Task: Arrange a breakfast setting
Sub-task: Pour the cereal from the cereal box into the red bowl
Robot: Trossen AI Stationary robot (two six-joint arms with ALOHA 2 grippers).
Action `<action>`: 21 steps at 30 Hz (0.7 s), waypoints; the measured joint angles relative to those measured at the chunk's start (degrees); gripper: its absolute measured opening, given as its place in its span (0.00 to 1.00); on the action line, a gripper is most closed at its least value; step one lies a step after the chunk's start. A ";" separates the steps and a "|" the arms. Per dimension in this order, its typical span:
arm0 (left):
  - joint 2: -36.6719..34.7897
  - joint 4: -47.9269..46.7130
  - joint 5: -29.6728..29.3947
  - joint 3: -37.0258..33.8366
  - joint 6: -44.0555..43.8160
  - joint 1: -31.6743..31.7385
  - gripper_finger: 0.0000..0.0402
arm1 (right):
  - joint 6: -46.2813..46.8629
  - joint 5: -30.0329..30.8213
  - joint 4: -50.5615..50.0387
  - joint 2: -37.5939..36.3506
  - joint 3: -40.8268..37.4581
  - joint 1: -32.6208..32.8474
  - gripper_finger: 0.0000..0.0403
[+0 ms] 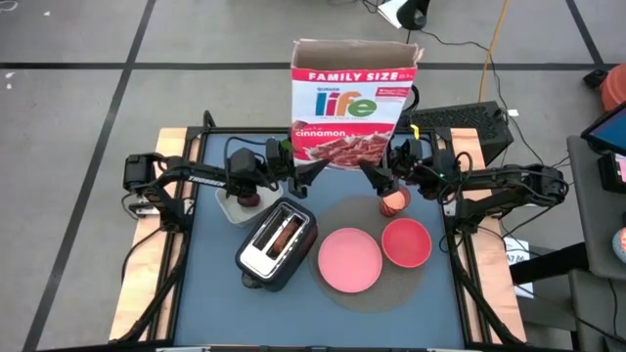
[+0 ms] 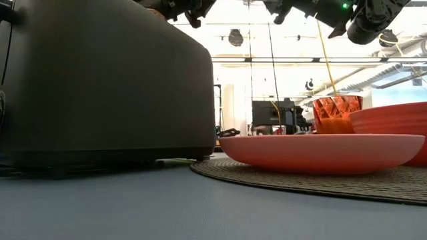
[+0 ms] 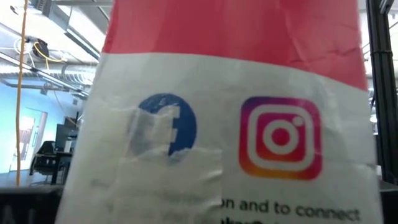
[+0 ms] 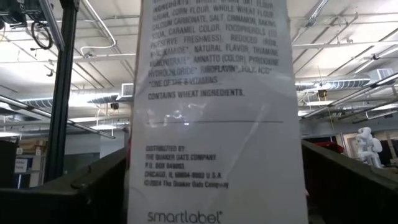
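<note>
A tall Life cereal box [image 1: 350, 103] is held open-topped in the air above the far edge of the table [image 1: 210, 303], and both arms reach in toward its lower corners from either side. The left gripper [image 1: 311, 172] sits at the box's lower left corner; its wrist camera is filled by the side panel of the box [image 3: 236, 124], and the claw is clamped on it. The right gripper [image 1: 374, 176] is at the box's lower right corner, its camera facing the ingredients panel [image 4: 211, 112] (whether this claw is released or clenched cannot be told).

Just right of that gripper, the small pink cup [image 1: 393, 202] stands on the far part of a round woven placemat [image 1: 344, 215]. The red bowl [image 1: 406, 242] sits on the mat's right side, with the large pink plate [image 1: 349, 260] touching it on the left. The silver-and-black toaster [image 1: 277, 242] stands left of the plate, with browned bread [image 1: 287, 233] in its slot. A white container [image 1: 238, 207] with a dark red fruit [image 1: 248, 198] lies at the far left.
</note>
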 joint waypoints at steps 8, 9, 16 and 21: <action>0.00 -0.01 0.00 0.00 -0.11 0.00 0.70 | 0.45 -0.15 0.03 -0.15 0.00 0.00 0.98; 0.00 -0.25 0.00 0.00 -0.21 0.00 0.70 | 1.00 -0.19 -0.21 -0.37 0.00 0.00 0.98; 0.00 -0.68 -0.01 0.00 -1.38 0.02 0.70 | 1.39 -0.22 -8.71 -4.77 0.00 0.00 0.98; 0.00 -0.90 -0.01 0.00 -1.45 0.04 0.70 | -1.45 -0.22 -17.14 -9.97 0.00 0.00 0.98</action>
